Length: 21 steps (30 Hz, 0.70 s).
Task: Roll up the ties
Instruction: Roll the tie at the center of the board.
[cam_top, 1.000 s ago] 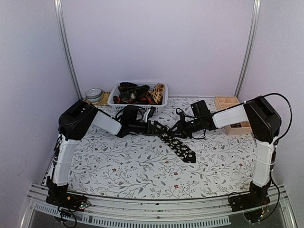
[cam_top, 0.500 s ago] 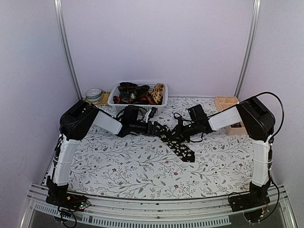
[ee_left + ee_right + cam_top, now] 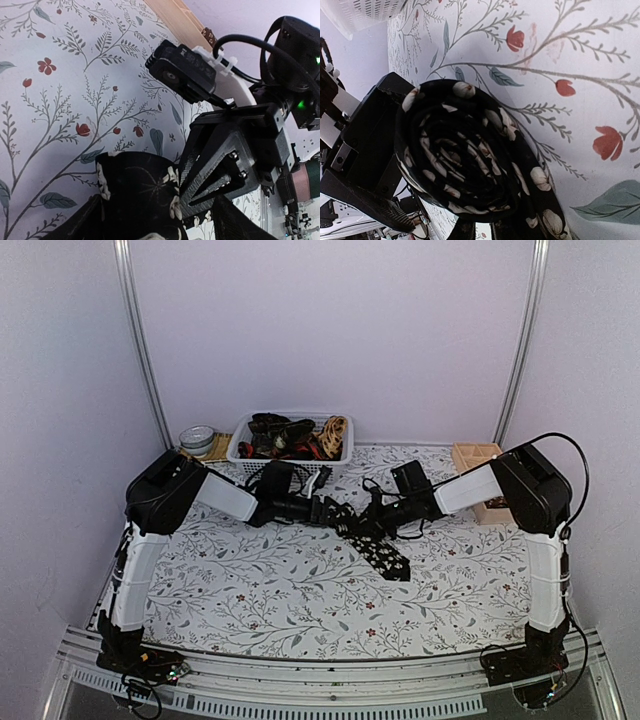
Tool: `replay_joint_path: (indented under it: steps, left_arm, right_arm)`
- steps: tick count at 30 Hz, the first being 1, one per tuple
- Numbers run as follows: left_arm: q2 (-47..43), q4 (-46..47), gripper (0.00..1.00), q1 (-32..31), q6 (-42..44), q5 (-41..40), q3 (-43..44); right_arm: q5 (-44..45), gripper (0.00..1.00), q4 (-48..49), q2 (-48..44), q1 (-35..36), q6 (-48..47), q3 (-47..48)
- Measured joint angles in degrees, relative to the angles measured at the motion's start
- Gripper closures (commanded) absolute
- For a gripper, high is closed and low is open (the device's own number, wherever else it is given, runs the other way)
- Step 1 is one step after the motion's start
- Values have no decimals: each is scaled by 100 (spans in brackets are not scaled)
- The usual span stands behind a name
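On the white floral-print counter (image 3: 250, 590), our black cloth necktie with pale flower specks (image 3: 465, 160) lies half coiled, its tail flat. Our right end effector (image 3: 184, 199) pinches the coil's core with its fingers together. The left end effector (image 3: 325, 510) straddles the coil, spread wide and clamping nothing. We should turn the core slowly and keep the edges flush.
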Motion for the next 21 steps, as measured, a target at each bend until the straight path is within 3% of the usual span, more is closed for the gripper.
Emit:
replay_joint_path:
  steps: [16, 21]
  left_arm:
    - [-2, -584, 52, -31, 549, -321, 111]
    - [-2, -728, 73, -44, 612, -391, 136]
  right_arm:
    - [131, 92, -74, 48, 26, 44, 160]
    - [175, 92, -79, 48, 26, 83, 160]
